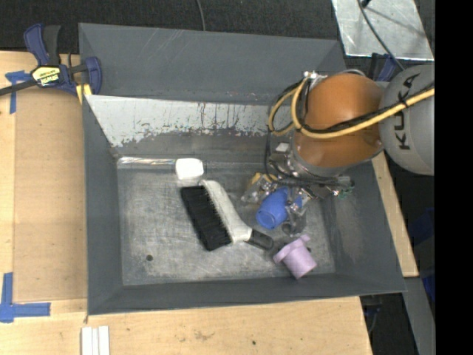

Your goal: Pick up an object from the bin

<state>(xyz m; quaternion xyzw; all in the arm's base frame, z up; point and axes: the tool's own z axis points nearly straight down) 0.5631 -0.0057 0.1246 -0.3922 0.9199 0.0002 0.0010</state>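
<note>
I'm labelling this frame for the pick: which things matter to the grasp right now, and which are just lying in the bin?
In play:
- gripper, down at the right side
- blue cylinder, directly beneath it

Lying about:
- black-bristled brush with a white handle, mid-floor
- white block, at the back
- lilac cup, tipped over near the front right

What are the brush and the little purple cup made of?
The brush seems to have a white plastic back, smooth and a little shiny. Its black bristles make a dull, dense mat and are probably synthetic fibre. The purple cup looks like moulded plastic: one even lilac colour, smooth matte walls and a clean round rim. It might be soft rubber instead.
</note>
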